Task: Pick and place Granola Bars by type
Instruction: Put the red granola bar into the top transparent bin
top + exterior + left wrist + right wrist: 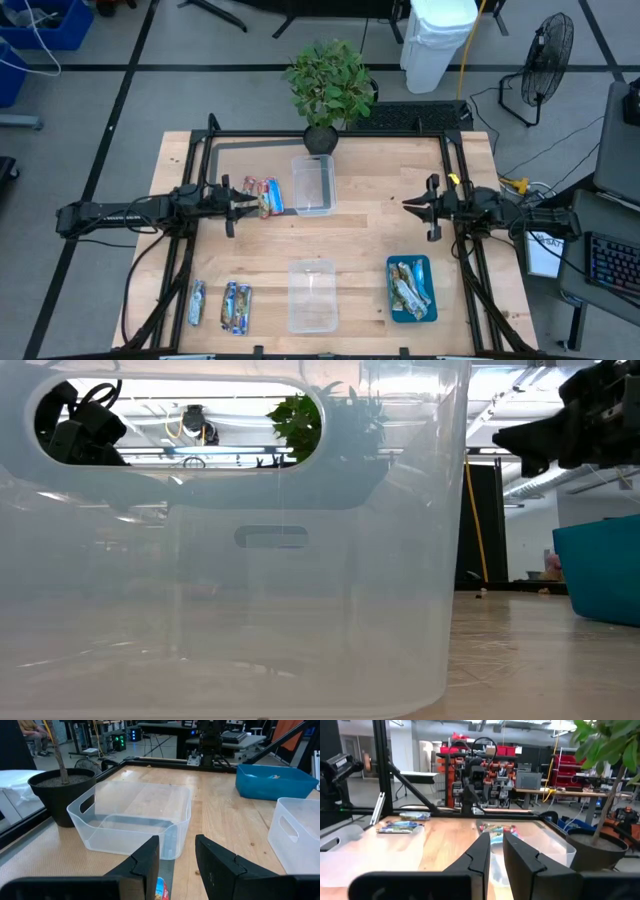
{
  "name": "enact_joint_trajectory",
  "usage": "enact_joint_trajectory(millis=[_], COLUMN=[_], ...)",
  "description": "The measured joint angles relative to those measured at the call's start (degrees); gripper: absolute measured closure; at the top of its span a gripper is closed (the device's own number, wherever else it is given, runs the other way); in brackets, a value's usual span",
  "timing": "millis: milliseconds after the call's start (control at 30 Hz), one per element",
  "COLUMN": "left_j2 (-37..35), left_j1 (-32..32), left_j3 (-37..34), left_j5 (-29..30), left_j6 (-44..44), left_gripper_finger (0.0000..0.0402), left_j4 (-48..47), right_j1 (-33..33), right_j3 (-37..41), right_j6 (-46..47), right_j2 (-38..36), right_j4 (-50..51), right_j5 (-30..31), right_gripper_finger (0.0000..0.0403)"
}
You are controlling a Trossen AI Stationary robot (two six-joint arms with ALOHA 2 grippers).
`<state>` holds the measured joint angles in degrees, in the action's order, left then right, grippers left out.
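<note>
Both tubs (313, 185) empty; bars (263, 196) unsorted on desk (370, 230), some in tray (411, 290). Left tool (243, 200) released over bars, right tool (408, 204) nearly clenched, empty.

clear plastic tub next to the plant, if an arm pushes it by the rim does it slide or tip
The clear rectangular plastic tub looks empty and thin-walled, so it is probably light and would likely slide on the smooth wooden table. It sits low and wide with a flat base, so tipping seems unlikely. Its thin walls and handle cutouts suggest the rim may flex slightly.
</note>
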<state>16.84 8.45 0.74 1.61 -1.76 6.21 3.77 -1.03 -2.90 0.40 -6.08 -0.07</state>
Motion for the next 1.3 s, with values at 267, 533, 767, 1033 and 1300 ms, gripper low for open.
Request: enact_joint_trajectory(millis=[267, 533, 767, 1033, 1300], left_j2=[0.02, 0.02, 0.00, 0.00, 0.00], left_j1=[0.00, -0.02, -0.01, -0.01, -0.02], left_j3=[-0.01, -0.01, -0.01, -0.01, 0.00], left_j5=[0.00, 0.00, 0.00, 0.00, 0.00], left_j6=[0.00, 0.00, 0.00, 0.00, 0.00], left_gripper_finger=[0.0270, 0.0270, 0.0270, 0.0270, 0.0270], left_j4=[-0.01, -0.01, -0.01, -0.01, -0.01], right_j1=[0.00, 0.00, 0.00, 0.00, -0.01], right_j3=[0.08, 0.13, 0.15, 0.17, 0.17], right_j6=[2.18, 2.19, 2.19, 2.19, 2.19], right_j2=[0.00, 0.02, 0.02, 0.02, 0.02], right_j4=[0.52, 0.69, 0.63, 0.58, 0.57], right_j5=[0.00, 0.00, -0.01, -0.01, -0.01], right_gripper_finger=[0.0360, 0.0360, 0.0358, 0.0358, 0.0359])
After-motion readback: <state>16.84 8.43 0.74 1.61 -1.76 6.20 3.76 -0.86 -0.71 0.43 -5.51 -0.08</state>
